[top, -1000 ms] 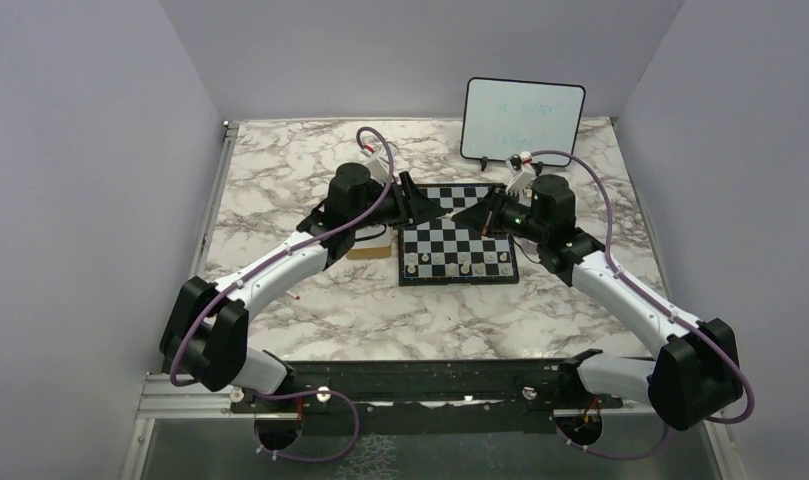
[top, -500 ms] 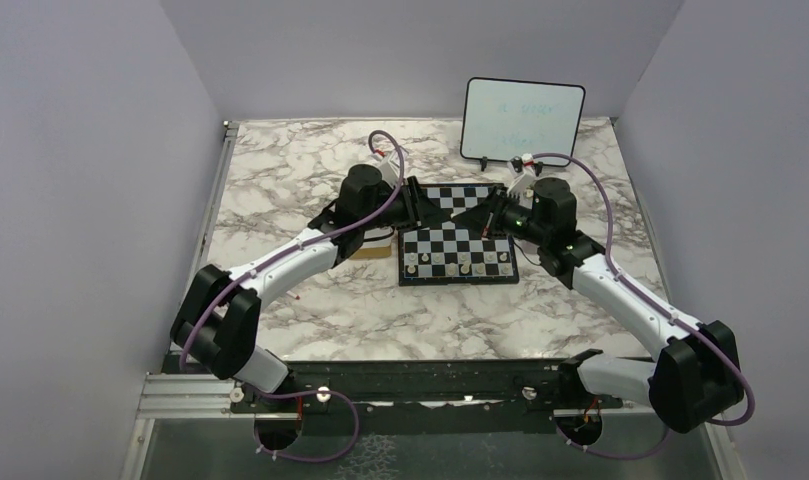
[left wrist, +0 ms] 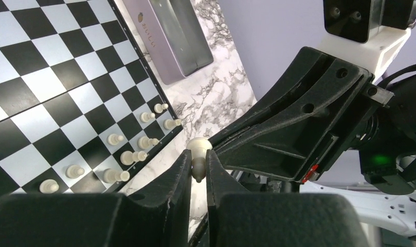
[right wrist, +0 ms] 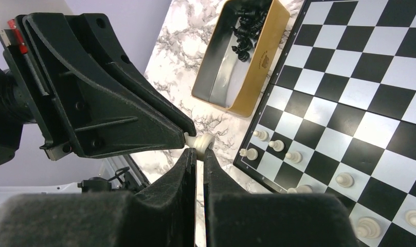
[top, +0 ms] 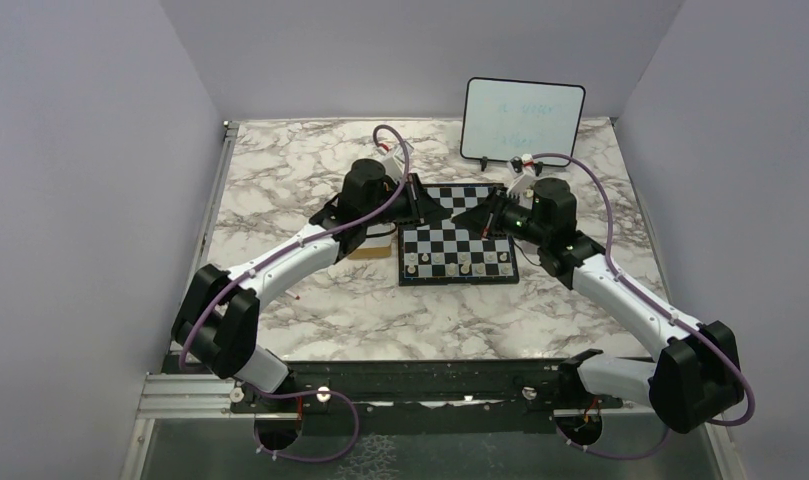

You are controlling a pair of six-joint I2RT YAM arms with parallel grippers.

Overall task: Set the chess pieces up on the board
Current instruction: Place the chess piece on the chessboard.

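The marble table (top: 310, 170) carries the board (top: 458, 250), with a gold tray (right wrist: 257, 87) just left of it (partly under an arm), a lilac tin (left wrist: 177, 41) beside another edge, and a whiteboard (top: 523, 118) upright behind it.

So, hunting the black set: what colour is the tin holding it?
Gold tin, clearest in the right wrist view.

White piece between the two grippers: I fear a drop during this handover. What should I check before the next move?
1. Left gripper closed on the white piece: ok.
2. Right gripper closed on the same piece: ok.
3. Only one gripper holding before either pulls away: not ok, both pinch it.
4. Handover held over the board, by the top view: ok.
5. Empty squares left beside the standing pieces: ok.
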